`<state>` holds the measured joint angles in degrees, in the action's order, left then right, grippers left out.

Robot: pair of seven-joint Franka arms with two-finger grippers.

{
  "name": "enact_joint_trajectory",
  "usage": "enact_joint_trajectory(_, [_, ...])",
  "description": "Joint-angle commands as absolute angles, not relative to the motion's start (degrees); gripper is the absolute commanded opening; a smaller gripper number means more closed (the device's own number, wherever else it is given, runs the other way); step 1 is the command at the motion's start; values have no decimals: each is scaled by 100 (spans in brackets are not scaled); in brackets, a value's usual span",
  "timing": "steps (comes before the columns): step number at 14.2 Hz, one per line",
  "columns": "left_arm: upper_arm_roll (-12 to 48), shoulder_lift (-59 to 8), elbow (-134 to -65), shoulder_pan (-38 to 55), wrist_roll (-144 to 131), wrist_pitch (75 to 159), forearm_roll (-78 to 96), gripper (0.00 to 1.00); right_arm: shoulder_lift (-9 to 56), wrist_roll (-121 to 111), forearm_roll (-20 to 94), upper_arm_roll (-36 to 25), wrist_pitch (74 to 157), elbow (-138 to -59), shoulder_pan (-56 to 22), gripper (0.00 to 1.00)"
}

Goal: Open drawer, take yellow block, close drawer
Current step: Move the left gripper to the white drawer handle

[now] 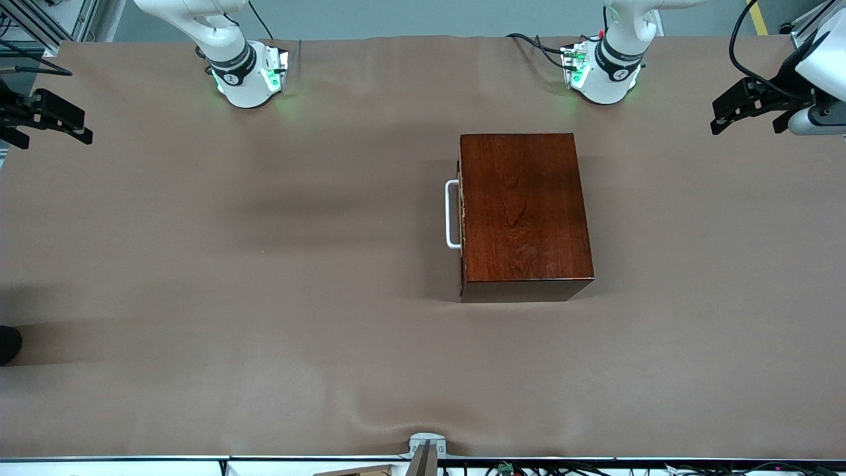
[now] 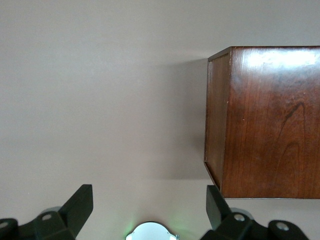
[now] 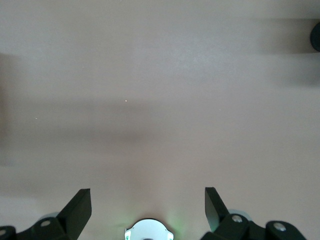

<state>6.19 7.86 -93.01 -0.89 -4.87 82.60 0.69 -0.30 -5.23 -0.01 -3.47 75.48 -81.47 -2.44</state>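
Observation:
The glossy reddish-brown wooden box point(image 1: 522, 208) stands on the table, toward the left arm's end. Its drawer is shut. Only the white U-shaped handle point(image 1: 452, 215) shows, on the box's side that faces the right arm's end. The yellow block is hidden. My left gripper point(image 1: 747, 122) is open and empty, up in the air at the left arm's end of the table. Its wrist view point(image 2: 149, 197) shows a corner of the box point(image 2: 270, 120). My right gripper point(image 1: 49, 132) is open and empty over the right arm's end, with mostly bare cloth in its wrist view point(image 3: 146, 197).
A brown cloth point(image 1: 264, 264) covers the whole table. A dark round thing point(image 1: 8, 344) sits at the table's edge at the right arm's end, and also shows in the right wrist view point(image 3: 315, 36). A small metal bracket point(image 1: 426, 446) sits at the table's nearest edge.

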Motion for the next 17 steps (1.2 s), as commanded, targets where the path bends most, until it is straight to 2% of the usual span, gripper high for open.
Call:
enact_joint_trajectory(1, [694,747,-9158,-158,-483,8095,-53,100,-88,-536,-18,-334,7532,-8156,-211,100])
enact_joint_trajectory(4, [773,651,-9018,-62,-501,8095,-61,100,-88,-536,-18,-334,7532,-8156,-220,100])
enact_joint_trajectory(7, [1395,239,-8702,0,-597,8068,-53,100,-88,-536,-18,-334,7532,-8156,-211,100])
enact_joint_trajectory(10, [2168,-384,-8333,262,-1876,8077,-44,100,-88,-527,-18,-334,7541,-8156,-255,100])
enact_joint_trajectory(12, [2320,-1007,-7843,797,-2659,8086,-236,100,-88,-527,-18,-334,7541,-8156,-237,100])
enact_joint_trajectory(14, [2233,-1719,-7289,1735,-3336,8086,-927,100,-88,-527,-18,-334,7541,-8156,-220,100])
enact_joint_trajectory(17, [2110,-2520,-6787,2546,-4242,8357,-1248,100,-88,-519,-18,-343,7567,-8156,-237,100])
